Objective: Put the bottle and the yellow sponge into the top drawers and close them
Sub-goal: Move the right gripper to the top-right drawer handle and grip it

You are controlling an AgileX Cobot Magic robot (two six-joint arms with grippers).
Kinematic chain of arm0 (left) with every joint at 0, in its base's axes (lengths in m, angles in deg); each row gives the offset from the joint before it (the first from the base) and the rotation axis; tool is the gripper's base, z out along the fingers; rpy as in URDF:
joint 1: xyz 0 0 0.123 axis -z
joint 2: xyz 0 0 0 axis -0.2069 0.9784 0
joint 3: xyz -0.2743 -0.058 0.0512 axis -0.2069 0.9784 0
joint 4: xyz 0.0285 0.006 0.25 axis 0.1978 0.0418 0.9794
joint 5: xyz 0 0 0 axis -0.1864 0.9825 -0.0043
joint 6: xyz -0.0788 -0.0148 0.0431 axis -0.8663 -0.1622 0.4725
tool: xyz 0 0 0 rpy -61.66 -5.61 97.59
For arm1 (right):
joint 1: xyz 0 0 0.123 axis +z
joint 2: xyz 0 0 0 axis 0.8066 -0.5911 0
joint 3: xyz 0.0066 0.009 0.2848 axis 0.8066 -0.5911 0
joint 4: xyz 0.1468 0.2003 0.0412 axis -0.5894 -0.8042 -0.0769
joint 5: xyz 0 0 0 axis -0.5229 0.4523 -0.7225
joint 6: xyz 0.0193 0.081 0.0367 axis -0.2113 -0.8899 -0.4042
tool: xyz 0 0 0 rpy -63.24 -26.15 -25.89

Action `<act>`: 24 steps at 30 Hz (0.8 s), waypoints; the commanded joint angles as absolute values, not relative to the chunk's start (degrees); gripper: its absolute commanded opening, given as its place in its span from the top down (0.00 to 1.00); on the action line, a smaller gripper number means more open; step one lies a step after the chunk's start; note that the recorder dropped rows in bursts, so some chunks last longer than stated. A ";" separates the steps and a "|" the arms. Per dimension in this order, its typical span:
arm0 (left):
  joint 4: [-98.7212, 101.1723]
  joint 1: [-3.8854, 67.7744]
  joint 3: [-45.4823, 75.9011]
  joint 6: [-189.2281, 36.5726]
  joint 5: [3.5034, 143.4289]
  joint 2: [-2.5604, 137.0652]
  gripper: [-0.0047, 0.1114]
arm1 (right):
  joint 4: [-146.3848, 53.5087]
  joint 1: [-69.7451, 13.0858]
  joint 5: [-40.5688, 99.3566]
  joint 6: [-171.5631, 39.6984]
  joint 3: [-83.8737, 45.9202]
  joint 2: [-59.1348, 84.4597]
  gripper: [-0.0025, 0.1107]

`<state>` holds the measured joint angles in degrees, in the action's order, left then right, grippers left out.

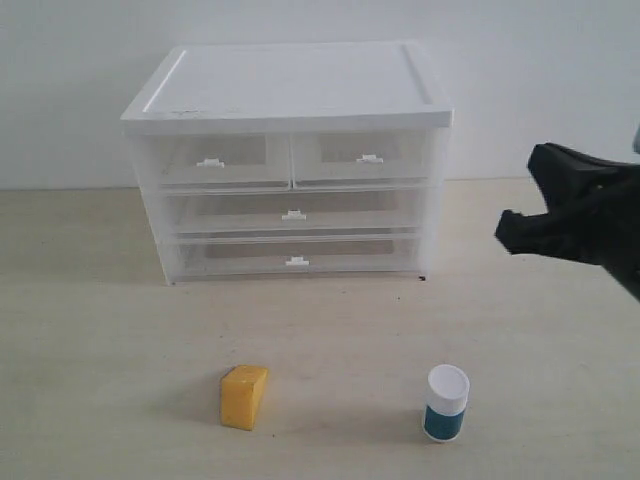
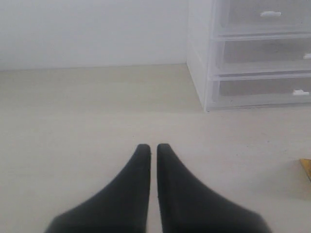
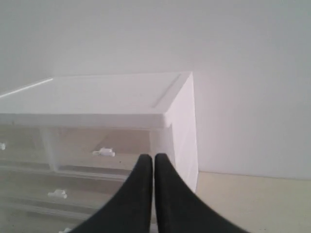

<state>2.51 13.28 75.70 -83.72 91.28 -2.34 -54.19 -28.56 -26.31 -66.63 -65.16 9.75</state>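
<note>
The yellow sponge (image 1: 244,396) stands on the table in front of the cabinet (image 1: 290,85), and a sliver of the sponge (image 2: 306,168) shows at the edge of the left wrist view. The bottle (image 1: 445,402), teal with a white cap, stands upright to its right. Both top drawers, left (image 1: 215,160) and right (image 1: 365,155), are pushed in. My right gripper (image 1: 508,234) hovers to the right of the cabinet, above the bottle's side of the table; the right gripper (image 3: 153,157) is shut and empty, facing the right top drawer's handle (image 3: 103,153). My left gripper (image 2: 149,147) is shut and empty, well above bare table.
Two full-width clear drawers (image 1: 293,215) sit closed below the top pair. A white wall stands behind the cabinet. The cabinet's lower drawers (image 2: 257,87) show at the far right of the left wrist view.
</note>
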 commanded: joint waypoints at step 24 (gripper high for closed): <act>2.28 13.16 75.90 -83.35 91.10 -2.56 0.92 | -80.57 -7.29 -40.57 -55.81 -41.37 -25.75 0.42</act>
<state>2.51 13.28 75.70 -83.72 91.28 -2.34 -79.45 -7.34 -39.91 -56.73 -43.06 -23.93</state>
